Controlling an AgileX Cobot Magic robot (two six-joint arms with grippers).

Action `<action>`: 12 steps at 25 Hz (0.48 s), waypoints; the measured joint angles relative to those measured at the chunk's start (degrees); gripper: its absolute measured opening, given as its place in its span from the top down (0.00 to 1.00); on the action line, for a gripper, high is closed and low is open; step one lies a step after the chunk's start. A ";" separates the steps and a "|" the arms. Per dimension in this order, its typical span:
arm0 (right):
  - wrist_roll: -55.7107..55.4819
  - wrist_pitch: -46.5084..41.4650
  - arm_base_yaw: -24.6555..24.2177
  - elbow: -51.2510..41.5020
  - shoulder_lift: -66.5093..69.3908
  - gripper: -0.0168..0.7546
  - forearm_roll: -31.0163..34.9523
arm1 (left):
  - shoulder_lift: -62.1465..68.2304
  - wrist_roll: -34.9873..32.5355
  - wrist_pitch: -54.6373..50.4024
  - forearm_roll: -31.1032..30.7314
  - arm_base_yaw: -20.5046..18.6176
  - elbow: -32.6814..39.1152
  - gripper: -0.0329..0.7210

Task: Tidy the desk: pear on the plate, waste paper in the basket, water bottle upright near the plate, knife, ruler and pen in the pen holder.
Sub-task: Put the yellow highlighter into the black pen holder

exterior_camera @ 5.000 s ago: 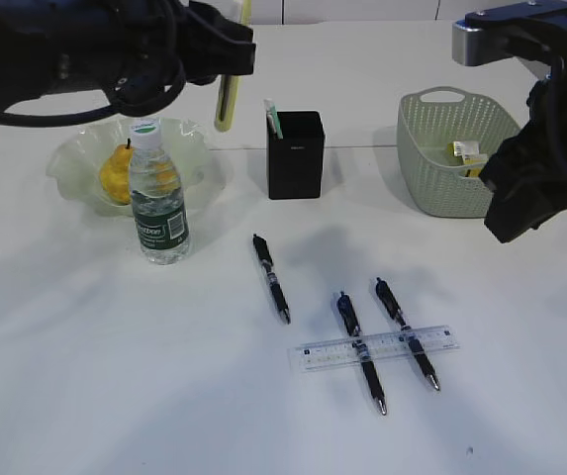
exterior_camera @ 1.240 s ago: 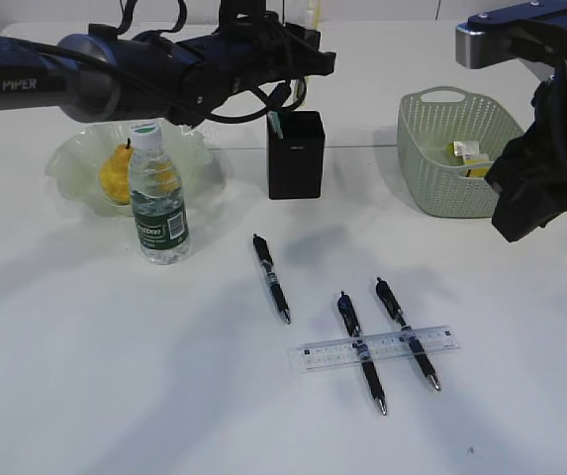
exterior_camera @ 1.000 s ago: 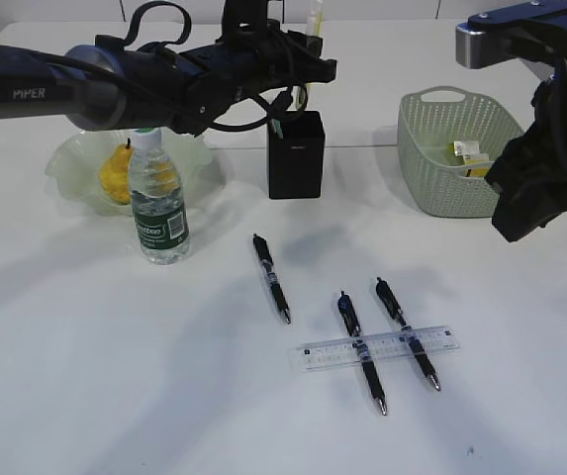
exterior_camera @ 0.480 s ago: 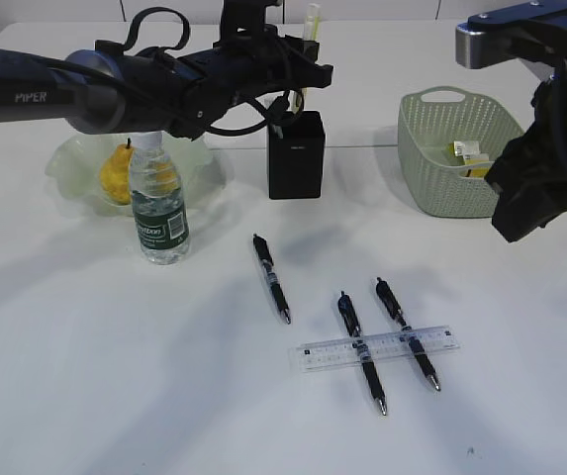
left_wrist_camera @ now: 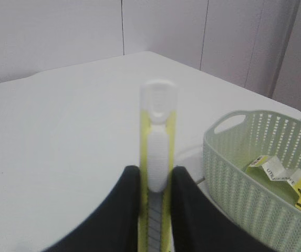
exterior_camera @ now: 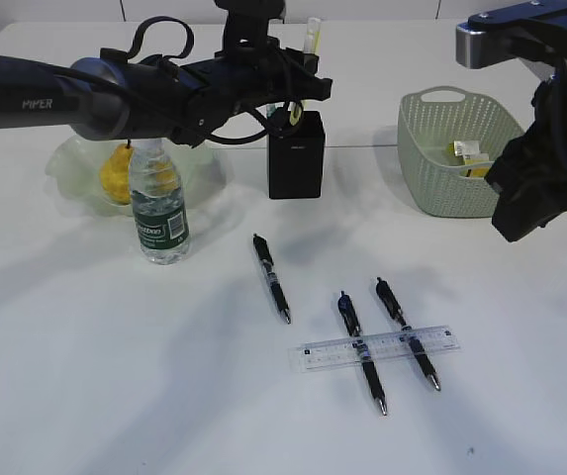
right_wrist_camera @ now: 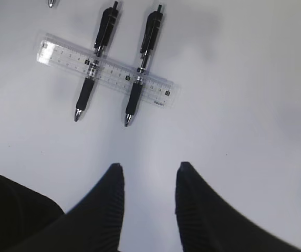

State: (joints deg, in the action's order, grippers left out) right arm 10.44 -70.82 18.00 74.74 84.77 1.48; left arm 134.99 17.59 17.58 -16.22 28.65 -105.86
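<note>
Above the holder [exterior_camera: 295, 154], far centre, your left gripper [left_wrist_camera: 154, 181] clamps the knife [left_wrist_camera: 156, 157] upright; if not aligned w/ the opening, it may hit the rim. Right gripper [right_wrist_camera: 149, 197] is half open, empty.

The left arm [exterior_camera: 46, 99] bears the white word "PIPER"; the water bottle [exterior_camera: 157, 203] label is unreadable.

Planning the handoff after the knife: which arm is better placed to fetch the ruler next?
The right. Its end effector is open and empty, hanging to the right of the ruler and pens. The left end effector is shut on the knife, above the pen holder.
</note>
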 joint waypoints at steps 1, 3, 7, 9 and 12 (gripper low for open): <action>0.00 0.00 0.00 0.00 0.00 0.65 0.00 | 0.12 0.00 0.00 0.00 0.00 0.00 0.82; 0.00 0.00 0.00 0.00 0.00 0.65 0.00 | 0.21 0.00 -0.25 -0.11 0.00 0.00 0.82; 0.00 0.00 0.00 0.00 0.00 0.65 0.00 | 0.21 0.00 -1.16 -0.11 0.00 0.00 0.82; 0.00 0.00 0.00 0.00 0.00 0.65 0.00 | 0.21 0.00 -1.72 -0.11 0.00 0.00 0.82; 0.00 0.00 0.00 0.00 0.00 0.65 0.00 | 0.34 0.00 -1.95 -0.11 0.00 0.00 0.82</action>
State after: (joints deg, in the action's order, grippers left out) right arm 10.44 -70.82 18.00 74.74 84.77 1.48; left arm 135.33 17.59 15.63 -16.33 28.65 -105.86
